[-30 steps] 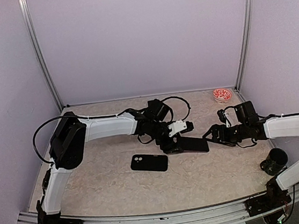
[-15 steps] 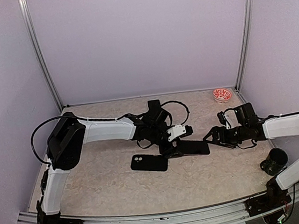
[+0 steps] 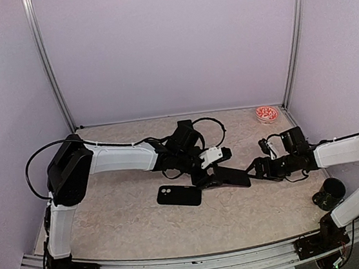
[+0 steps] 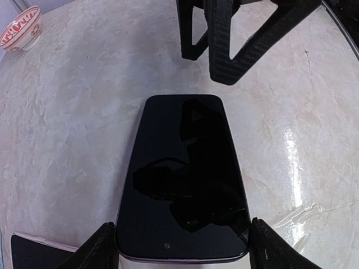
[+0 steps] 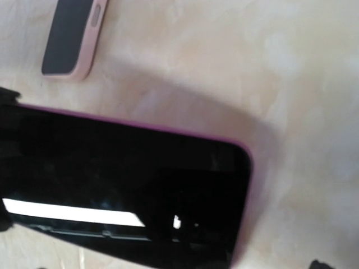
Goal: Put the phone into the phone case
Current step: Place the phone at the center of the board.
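Observation:
The phone [image 4: 182,179], dark screen up with a purple rim, hangs tilted just above the table in the middle [image 3: 231,176]. My left gripper [image 4: 182,247] is shut on its near end, one finger on each long side. The black phone case [image 3: 179,195] lies flat to the lower left of the phone, camera cutout to the left; a second phone's corner shows in the left wrist view [image 4: 33,255]. My right gripper [image 3: 253,167] stands open just off the phone's far end, its fingers [image 4: 224,50] spread wide. The right wrist view has the phone [image 5: 123,190] close below and the second phone beyond it.
A small red-and-white bowl [image 3: 266,113] sits at the back right corner, also in the left wrist view [image 4: 19,28]. A black round object [image 3: 329,192] stands by the right arm's base. Black cables loop above the left wrist [image 3: 211,124].
My right gripper has moved slightly down, closing in on the phone's far end. My left gripper still holds the phone, which has tilted slightly.

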`<act>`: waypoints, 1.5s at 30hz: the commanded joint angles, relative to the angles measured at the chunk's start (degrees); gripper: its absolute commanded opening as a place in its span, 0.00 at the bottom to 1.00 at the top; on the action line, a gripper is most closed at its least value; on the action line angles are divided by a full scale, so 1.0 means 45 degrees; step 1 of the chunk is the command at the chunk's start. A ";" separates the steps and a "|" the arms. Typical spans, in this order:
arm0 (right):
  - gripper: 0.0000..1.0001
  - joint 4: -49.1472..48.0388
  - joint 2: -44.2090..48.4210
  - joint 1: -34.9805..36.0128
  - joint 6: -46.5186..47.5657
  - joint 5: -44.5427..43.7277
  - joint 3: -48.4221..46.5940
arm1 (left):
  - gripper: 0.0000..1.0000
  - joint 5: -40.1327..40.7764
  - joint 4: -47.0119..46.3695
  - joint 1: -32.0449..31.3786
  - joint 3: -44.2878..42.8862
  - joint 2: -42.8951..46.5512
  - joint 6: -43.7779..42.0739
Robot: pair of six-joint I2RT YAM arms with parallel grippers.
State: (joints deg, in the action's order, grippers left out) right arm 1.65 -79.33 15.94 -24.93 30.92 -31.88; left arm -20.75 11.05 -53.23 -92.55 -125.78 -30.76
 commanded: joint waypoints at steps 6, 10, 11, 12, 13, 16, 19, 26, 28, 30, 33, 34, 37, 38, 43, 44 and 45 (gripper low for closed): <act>0.99 -0.1171 -0.0919 -0.0130 -0.0749 0.0225 0.0277 | 0.00 0.0547 0.0491 -0.0547 -0.0832 0.0160 0.1039; 0.99 -0.1037 -0.0850 -0.0127 -0.0796 -0.0210 0.0233 | 0.00 0.0649 0.0688 -0.0647 -0.0922 -0.0553 0.1610; 0.99 -0.0905 -0.0733 -0.0125 -0.0792 -0.0401 0.0215 | 0.00 0.0725 0.0613 -0.0709 -0.0817 -0.0606 0.1652; 1.00 -0.0749 -0.0594 -0.0130 -0.0745 -0.0642 0.0193 | 0.00 0.0803 0.0524 -0.0753 -0.0736 -0.0685 0.1689; 0.99 -0.0610 -0.0450 -0.0126 -0.0727 -0.0843 0.0190 | 0.00 0.0845 0.0532 -0.0793 -0.0731 -0.0752 0.1715; 0.99 -0.0445 -0.0095 -0.0126 -0.0677 -0.1227 0.0155 | 0.00 0.1009 0.0879 -0.0882 -0.0957 -0.1133 0.1734; 0.99 -0.0099 0.0097 -0.0125 -0.0675 -0.1407 0.0131 | 0.00 0.1058 0.1187 -0.0934 -0.1097 -0.1453 0.1776; 0.99 -0.0181 -0.0104 -0.0126 -0.0680 -0.1465 -0.0042 | 0.00 0.1216 0.1522 -0.1049 -0.1000 -0.1651 0.1737; 1.00 -0.0308 -0.0278 -0.0125 -0.0690 -0.1309 -0.0092 | 0.11 0.1308 0.1614 -0.1078 -0.1043 -0.1711 0.1723; 0.99 -0.0329 -0.0413 -0.0125 -0.0754 -0.1135 -0.0103 | 0.32 0.1406 0.1654 -0.1078 -0.1040 -0.1737 0.1695; 1.00 -0.0839 -0.0575 -0.0126 -0.0929 -0.0806 -0.0022 | 0.46 0.1478 0.1831 -0.1080 -0.1086 -0.1737 0.1563; 0.99 -0.0980 -0.0643 -0.0125 -0.1016 -0.0648 0.0019 | 0.49 0.1503 0.1911 -0.1081 -0.1119 -0.1737 0.1502; 0.99 -0.1405 -0.0727 -0.0125 -0.1298 -0.0224 0.0208 | 0.57 0.1628 0.2197 -0.1062 -0.1335 -0.1851 0.1347; 0.99 -0.1549 -0.0745 -0.0125 -0.1382 -0.0153 0.0299 | 0.60 0.1612 0.2325 -0.1049 -0.1431 -0.1915 0.1292; 0.99 -0.1884 -0.0791 -0.0125 -0.1659 0.0118 0.0495 | 0.73 0.1519 0.2705 -0.0976 -0.1768 -0.2190 0.1192; 0.99 -0.1916 -0.0808 -0.0107 -0.1683 0.0136 0.0516 | 0.75 0.1481 0.2748 -0.0947 -0.1803 -0.2222 0.1192; 0.99 -0.1937 -0.0808 -0.0106 -0.1704 0.0172 0.0521 | 0.76 0.1430 0.2790 -0.0918 -0.1855 -0.2242 0.1185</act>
State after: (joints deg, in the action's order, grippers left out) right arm -4.75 -82.39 15.94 -31.27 29.91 -30.46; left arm -14.33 20.16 -57.71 -99.50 -133.53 -24.60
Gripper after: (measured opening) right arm 0.994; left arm 0.736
